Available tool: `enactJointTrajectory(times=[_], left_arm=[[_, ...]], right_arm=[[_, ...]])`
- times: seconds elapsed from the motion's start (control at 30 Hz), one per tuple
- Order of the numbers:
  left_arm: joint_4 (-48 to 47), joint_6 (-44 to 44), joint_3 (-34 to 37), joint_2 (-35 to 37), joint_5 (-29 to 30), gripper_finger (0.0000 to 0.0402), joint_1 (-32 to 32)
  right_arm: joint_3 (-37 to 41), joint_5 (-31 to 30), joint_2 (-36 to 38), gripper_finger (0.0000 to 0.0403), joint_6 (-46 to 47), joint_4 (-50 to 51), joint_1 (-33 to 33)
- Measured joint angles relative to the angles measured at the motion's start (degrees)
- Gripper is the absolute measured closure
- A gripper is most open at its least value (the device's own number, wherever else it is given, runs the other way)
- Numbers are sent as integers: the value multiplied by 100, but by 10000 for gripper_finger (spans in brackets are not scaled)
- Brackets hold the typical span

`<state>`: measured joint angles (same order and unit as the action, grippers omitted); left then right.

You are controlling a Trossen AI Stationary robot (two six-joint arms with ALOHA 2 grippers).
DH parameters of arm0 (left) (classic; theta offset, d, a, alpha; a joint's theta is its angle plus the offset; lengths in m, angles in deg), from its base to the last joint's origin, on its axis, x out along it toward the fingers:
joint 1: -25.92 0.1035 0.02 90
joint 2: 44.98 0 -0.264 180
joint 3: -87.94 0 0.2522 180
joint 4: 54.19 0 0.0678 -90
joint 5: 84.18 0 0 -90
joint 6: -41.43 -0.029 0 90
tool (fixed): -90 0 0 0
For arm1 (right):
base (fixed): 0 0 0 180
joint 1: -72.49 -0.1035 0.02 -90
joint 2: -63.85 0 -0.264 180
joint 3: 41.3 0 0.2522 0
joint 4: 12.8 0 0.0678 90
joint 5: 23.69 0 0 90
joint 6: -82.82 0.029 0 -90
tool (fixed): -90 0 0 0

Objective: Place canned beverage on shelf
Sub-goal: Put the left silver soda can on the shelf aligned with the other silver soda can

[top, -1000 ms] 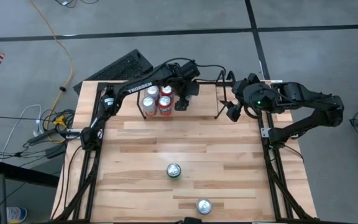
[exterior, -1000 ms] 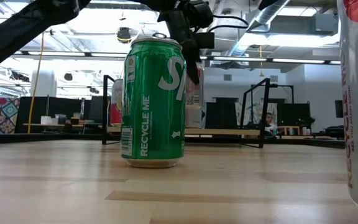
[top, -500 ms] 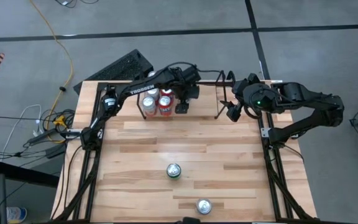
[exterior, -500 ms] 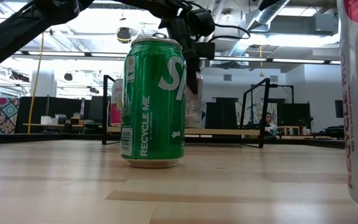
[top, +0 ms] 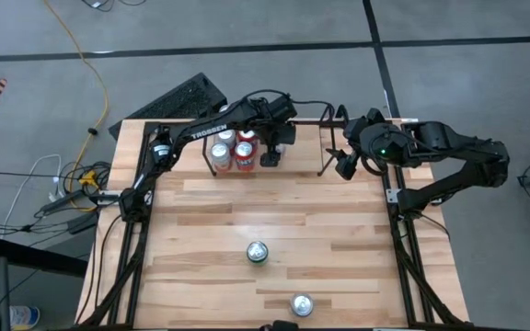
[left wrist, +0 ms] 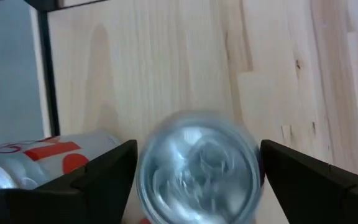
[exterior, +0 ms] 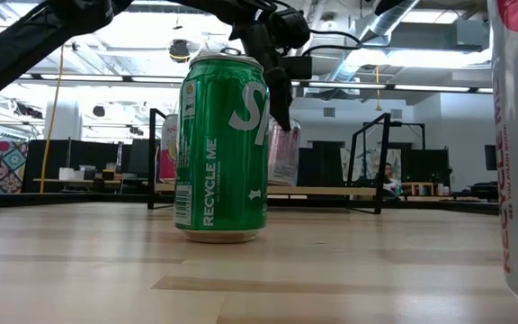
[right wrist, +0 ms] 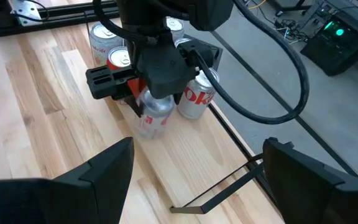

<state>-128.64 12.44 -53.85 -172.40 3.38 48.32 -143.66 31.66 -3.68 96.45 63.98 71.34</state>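
Sitting btwn left gripper (right wrist: pixel 126 84) fingers, can (right wrist: pixel 152 115) on shelf (right wrist: pixel 185 149).

My left gripper (right wrist: pixel 145 87) has spread its fingers since a second ago, and the silver can (right wrist: pixel 152 116) it carried now stands free on the shelf (right wrist: pixel 194 155) floor, lower than before, beside the cans at the shelf's left end.
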Motion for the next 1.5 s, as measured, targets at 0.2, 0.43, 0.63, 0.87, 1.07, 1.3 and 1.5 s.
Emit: enactJointTrajectory(times=[0.2, 0.43, 0.63, 0.87, 1.07, 1.3, 1.5], left_arm=[[9, -4, 0, 0, 79, 78, -2], [-134, 191, -371, 31, 181, 78, 0], [-299, 439, -643, 195, 283, 78, 0], [-963, 1103, -686, 917, 916, 78, -70], [-1242, 1738, -686, 1711, 902, 78, -252], [-1336, 2220, -686, 2332, 911, 77, -490], [-1520, 2431, -686, 2467, 920, 77, -671]], right_arm=[[0, 2, 0, 74, -2, 0, 0], [0, 21, 0, 74, -11, -6, 0], [35, 198, -42, 74, -11, -217, 0], [788, 194, -41, 74, -5, -1239, 275], [1821, 191, -147, 74, 4, -3249, 767], [2013, 231, -848, 74, -211, -4137, 1174], [2013, 748, -1683, 74, -128, -4377, 1202]])
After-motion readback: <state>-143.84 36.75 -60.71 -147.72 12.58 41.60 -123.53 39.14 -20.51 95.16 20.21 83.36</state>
